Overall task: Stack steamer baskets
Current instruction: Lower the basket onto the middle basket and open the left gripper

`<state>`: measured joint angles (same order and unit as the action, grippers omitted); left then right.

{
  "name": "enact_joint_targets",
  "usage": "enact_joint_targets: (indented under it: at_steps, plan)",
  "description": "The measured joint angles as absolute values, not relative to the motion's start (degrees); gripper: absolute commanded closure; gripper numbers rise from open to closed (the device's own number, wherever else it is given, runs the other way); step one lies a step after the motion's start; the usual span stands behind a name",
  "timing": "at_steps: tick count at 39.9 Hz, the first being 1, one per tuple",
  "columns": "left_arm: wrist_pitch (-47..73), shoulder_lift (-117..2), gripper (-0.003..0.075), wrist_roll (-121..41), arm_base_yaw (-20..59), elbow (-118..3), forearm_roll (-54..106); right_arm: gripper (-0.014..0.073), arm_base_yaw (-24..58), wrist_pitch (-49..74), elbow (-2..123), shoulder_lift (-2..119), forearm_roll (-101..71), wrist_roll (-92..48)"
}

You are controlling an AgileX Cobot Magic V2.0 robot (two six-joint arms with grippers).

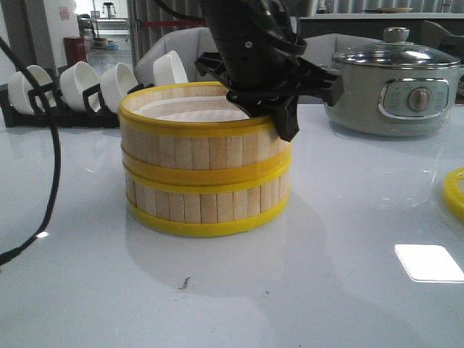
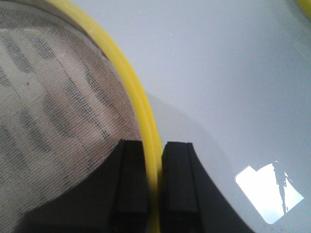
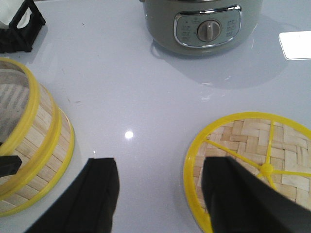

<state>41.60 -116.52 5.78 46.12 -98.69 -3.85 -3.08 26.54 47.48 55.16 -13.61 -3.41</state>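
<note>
Spreading under everything is the white table (image 1: 348, 290), and the landmark on it is the stack of steamer baskets (image 1: 206, 170): two slat-walled tiers, one seated squarely on the other, yellow rims aligned, so the stacking itself looks done. Behind the stack and off to its right stands the grey-green electric pot (image 1: 397, 87) with its glass lid, well apart. Behind the stack to its left a black rack (image 1: 58, 109) holds white bowls (image 1: 80, 83) tilted on edge.

To the right of the stack, near the table's edge, lies a woven bamboo lid (image 3: 252, 165) with a yellow rim, flat on the table; it probably belongs on top as the closing piece.

The left gripper (image 2: 155, 179) sits at the upper tier's rim on the side facing the pot, one finger inside against the gauze liner (image 2: 53, 107) and one outside, the yellow rim pinched between them. That hold on the wall suits lowering a tier without crushing its liner. The right gripper (image 3: 160, 194) hovers between the stack and the lid, jaws wide apart and empty, likely poised toward the lid.
</note>
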Motion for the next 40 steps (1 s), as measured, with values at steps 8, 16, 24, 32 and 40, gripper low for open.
enact_joint_targets:
  at_steps: [8, 16, 24, 32, 40]
  plan:
    - [41.7, -116.5, 0.0635, 5.8, 46.0, -98.7, -3.4, 0.0100, -3.1, 26.5, 47.5, 55.2, -13.6, -3.4]
    - [41.7, -116.5, 0.0612, 5.8, 45.9, -98.7, -2.7, 0.0100, -3.1, 26.7, 47.5, 55.2, -13.6, -3.4]
    - [41.9, -116.5, 0.0337, 5.8, 45.8, -99.0, -2.9, 0.0100, -3.1, 26.8, 47.5, 55.2, -13.6, -3.4]
    - [41.6, -116.5, 0.0265, 5.8, 45.7, -99.4, -3.1, 0.0100, -3.1, 26.8, 47.5, 55.2, -13.6, -3.4]
    - [41.6, -115.2, 0.0289, 5.8, 45.7, -99.4, -3.1, 0.0100, -3.1, 26.8, 47.5, 55.2, -13.6, -3.4]
